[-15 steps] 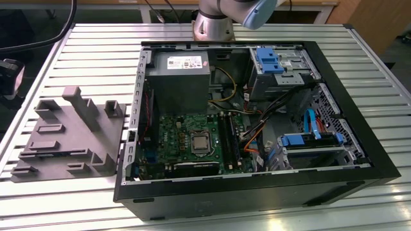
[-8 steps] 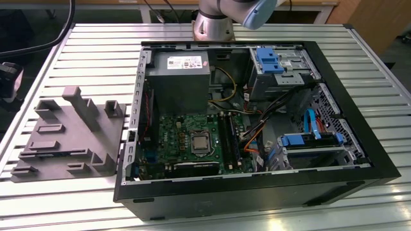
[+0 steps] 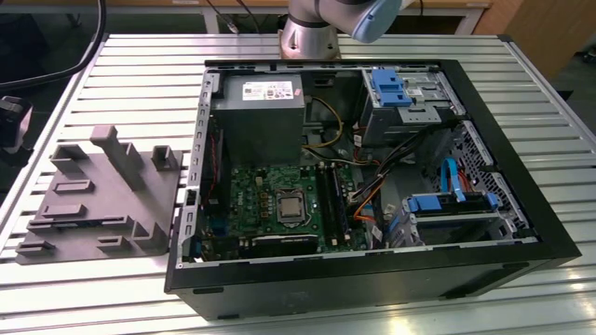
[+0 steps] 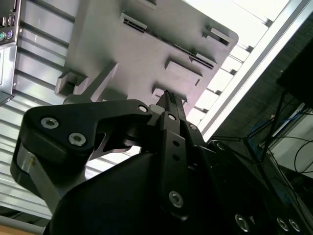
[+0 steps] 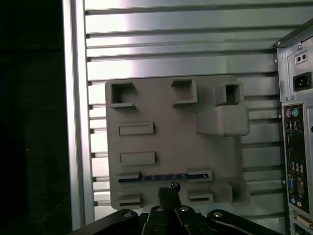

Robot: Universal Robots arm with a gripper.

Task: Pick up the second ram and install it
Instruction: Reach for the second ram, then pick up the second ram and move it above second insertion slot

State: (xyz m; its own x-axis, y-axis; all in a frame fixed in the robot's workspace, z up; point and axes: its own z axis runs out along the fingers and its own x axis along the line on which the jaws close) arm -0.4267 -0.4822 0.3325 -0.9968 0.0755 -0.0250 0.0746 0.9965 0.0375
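Note:
The second ram (image 5: 164,176) is a thin dark stick standing on edge between two holders of the grey fixture block (image 5: 171,132); in the exterior view it (image 3: 86,223) shows as a dark bluish line near the block's front. My gripper (image 5: 168,188) hangs well above the block, close to the middle of the stick and apart from it. Its black fingers (image 4: 167,98) are shut together with nothing between them. The green motherboard (image 3: 270,188), with its long black sockets (image 3: 333,195), lies inside the open computer case (image 3: 373,272).
The case takes up the middle and the exterior view's right of the slatted metal table (image 3: 139,77). Its rear ports (image 5: 296,147) lie beside the fixture block. Raised posts (image 3: 121,150) stand on the block. The table's edge rail (image 5: 73,122) borders dark floor.

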